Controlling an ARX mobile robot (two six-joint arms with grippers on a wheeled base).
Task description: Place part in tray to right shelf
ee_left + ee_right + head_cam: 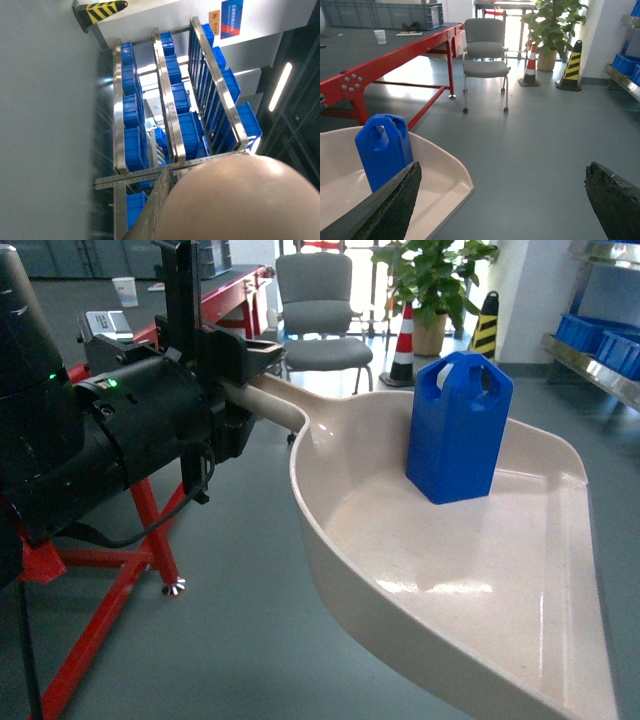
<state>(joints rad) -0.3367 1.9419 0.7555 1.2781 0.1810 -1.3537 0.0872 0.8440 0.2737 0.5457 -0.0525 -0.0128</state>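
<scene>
We see the left arm (110, 430) reach in from the left of the head view, level, its left gripper (240, 360) clenched on the long handle of the tray (450, 580). The cream scoop hangs in the air above the grey floor (230, 640). The part (458, 428) stands upright inside the tray, near the handle end and toward its far wall, touching the tray's bottom. In the right wrist view the right gripper (502, 200) shows two dark fingers (390, 205) spread wide, jaws released, gripping nothing, just beside the tray's rim. The left wrist view shows a steel rack (165, 100) with blue crates (132, 110); a blue and orange sign (227, 17) on the wall bears writing too small for us to read.
</scene>
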